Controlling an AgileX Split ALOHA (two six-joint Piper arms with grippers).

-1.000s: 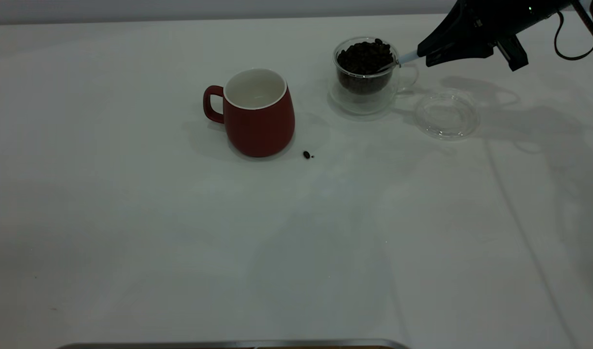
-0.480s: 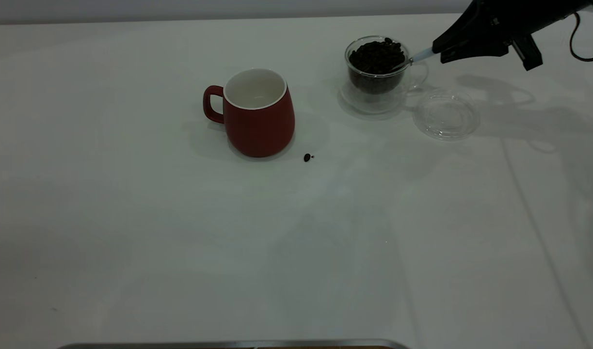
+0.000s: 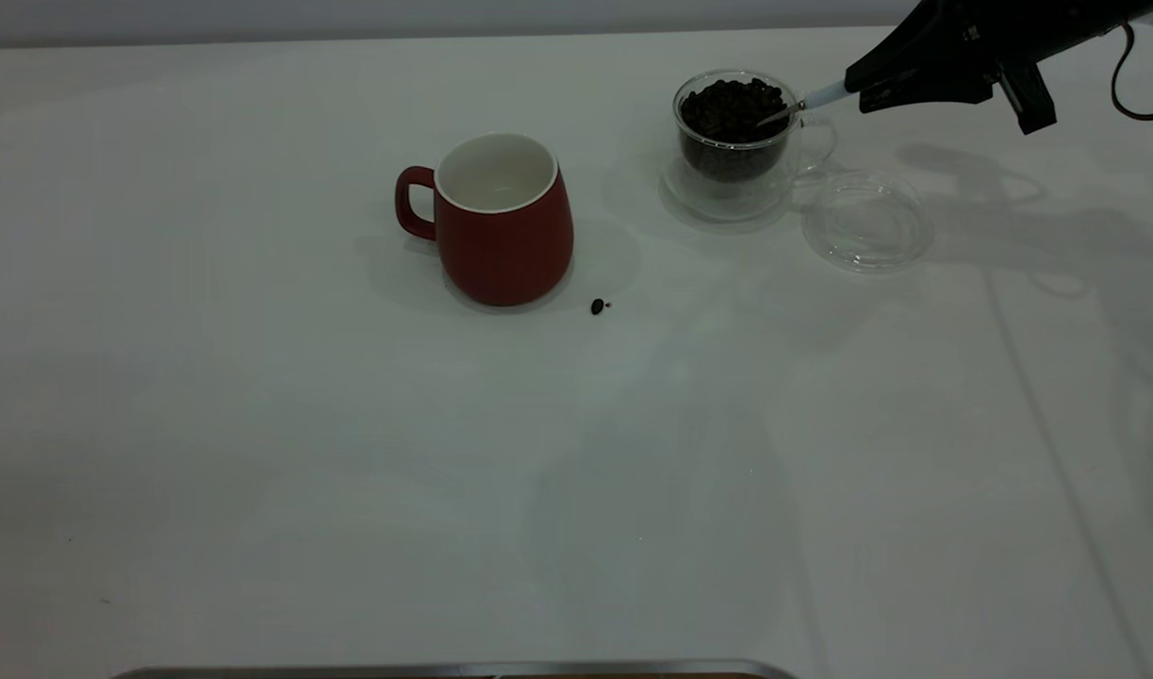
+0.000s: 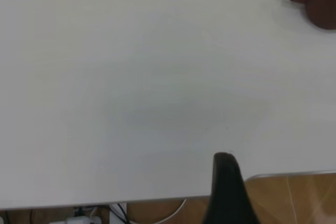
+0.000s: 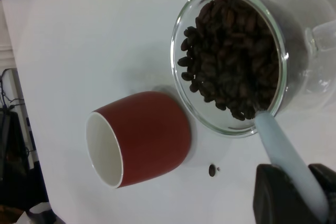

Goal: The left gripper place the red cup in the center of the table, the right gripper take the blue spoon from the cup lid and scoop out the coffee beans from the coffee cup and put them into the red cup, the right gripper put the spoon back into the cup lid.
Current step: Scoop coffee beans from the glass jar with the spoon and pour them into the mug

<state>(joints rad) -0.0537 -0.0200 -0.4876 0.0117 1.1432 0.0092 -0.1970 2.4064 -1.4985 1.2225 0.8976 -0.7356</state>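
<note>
With my right gripper (image 3: pixel 864 87) clenched on the blue spoon (image 3: pixel 818 96), its bowl seems buried in the coffee beans (image 3: pixel 732 106) filling the coffee cup (image 3: pixel 738 141). The handle's long axis runs from the jaws toward the red cup (image 3: pixel 501 222), which stands mid-table, well beyond. The cup lid (image 3: pixel 866 224) lies near the coffee cup. I cannot tell the left gripper's state.

A wide white tabletop (image 3: pixel 350 471) fills the scene, softly lit, with faint grey shadows across its right side. A pale grey wall (image 3: pixel 350 14) runs along its far edge. A thin metal strip (image 3: pixel 444 670) lines the near edge. Beyond a rounded corner, wooden floor (image 4: pixel 294 198) and cables (image 4: pixel 100 213) show.
</note>
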